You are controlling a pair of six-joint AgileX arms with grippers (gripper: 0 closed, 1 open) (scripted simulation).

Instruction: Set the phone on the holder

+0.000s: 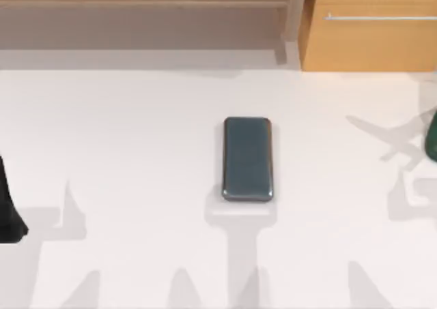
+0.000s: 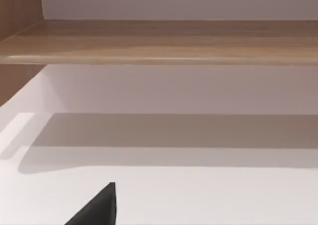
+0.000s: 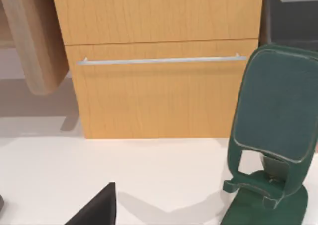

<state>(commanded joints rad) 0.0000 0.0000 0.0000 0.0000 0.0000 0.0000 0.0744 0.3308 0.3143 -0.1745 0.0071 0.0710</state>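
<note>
The white desk [image 1: 123,152] spreads across the whole top view, and the things on it lie well apart. Behind its far edge a long wooden shelf [image 1: 143,2] runs along the left and middle, and a light wooden cabinet [image 1: 372,39] with a thin silver handle bar [image 1: 379,17] stands at the far right corner. The right wrist view faces the cabinet front [image 3: 159,81] and its bar [image 3: 159,61]. The left wrist view looks along the bare desk [image 2: 198,200] towards the shelf board [image 2: 164,41].

The holder [image 3: 271,140] is a dark green stand with an upright tilted back plate and a small lip on its foot. It stands on the desk at the right edge, in front of the cabinet; in the top view a sliver of it [image 1: 431,137] shows at that edge.

The phone [image 1: 247,159] lies flat on the desk, a little right of the middle, its long side running from the near edge towards the far edge. It touches nothing but the desk and is well apart from the holder.

The left arm [image 1: 9,210] sits at the desk's left edge. A dark finger [image 2: 97,207] of the left hand shows in its wrist view, and a dark finger [image 3: 97,207] of the right hand in the other wrist view. Whether either hand is spread apart or closed together I cannot tell; both are above bare desk.
</note>
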